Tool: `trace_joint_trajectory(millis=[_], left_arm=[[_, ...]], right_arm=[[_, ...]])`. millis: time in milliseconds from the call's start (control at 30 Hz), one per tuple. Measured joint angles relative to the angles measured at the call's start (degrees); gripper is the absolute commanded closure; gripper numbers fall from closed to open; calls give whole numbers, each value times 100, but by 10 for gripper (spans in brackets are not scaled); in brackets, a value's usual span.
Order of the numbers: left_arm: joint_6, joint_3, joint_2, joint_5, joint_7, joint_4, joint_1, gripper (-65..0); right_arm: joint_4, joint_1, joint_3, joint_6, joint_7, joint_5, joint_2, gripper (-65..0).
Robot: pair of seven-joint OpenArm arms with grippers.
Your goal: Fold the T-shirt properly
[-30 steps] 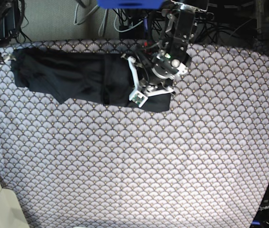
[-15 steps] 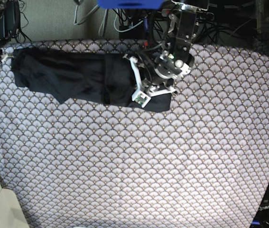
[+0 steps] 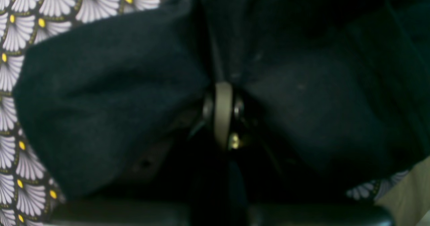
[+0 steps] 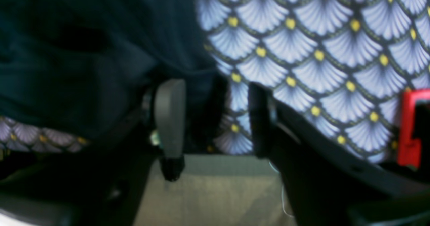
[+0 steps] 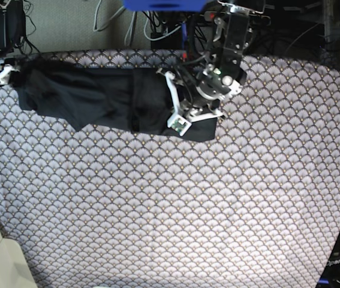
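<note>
Since the earlier frame the right gripper (image 4: 211, 118) at the far left table edge has spread its jaws and come down toward the T-shirt (image 5: 110, 96), which lies as a long dark band across the back of the scallop-patterned tablecloth (image 5: 170, 204). Over on the right, the left gripper (image 3: 221, 115) is pinched shut on a bunched fold of fabric. Risk as I see it: one-sided pulling drags or twists the band, since the left end is free now.

The right gripper (image 4: 215, 118) has its jaws standing apart, a grey pad on the left and a black finger on the right. The dark T-shirt (image 4: 84, 51) fills the upper left, its edge drooping just beside the grey pad. Scallop-patterned tablecloth (image 4: 319, 51) spreads to the right. A red part (image 4: 410, 125) shows at the right edge
</note>
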Motion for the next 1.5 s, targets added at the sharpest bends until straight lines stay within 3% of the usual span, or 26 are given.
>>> trace_joint_trajectory(millis=[567, 867, 1033, 1233, 1500], left_arm=[[-2, -2, 15, 2, 4, 0, -7, 0], [-2, -2, 15, 2, 9, 0, -7, 0], [-2, -2, 15, 0, 7, 0, -7, 0], [-2, -2, 15, 0, 22, -2, -15, 0], [-2, -2, 17, 0, 22, -2, -17, 0]], right_arm=[[-289, 245, -247, 0, 31, 42, 68, -444], [-291, 275, -863, 0, 273, 63, 52, -444], [-339, 278, -872, 2, 295, 94, 105, -444], [-358, 420, -859, 0, 249, 87, 398, -444], [-361, 387, -866, 2, 219, 87, 251, -444]])
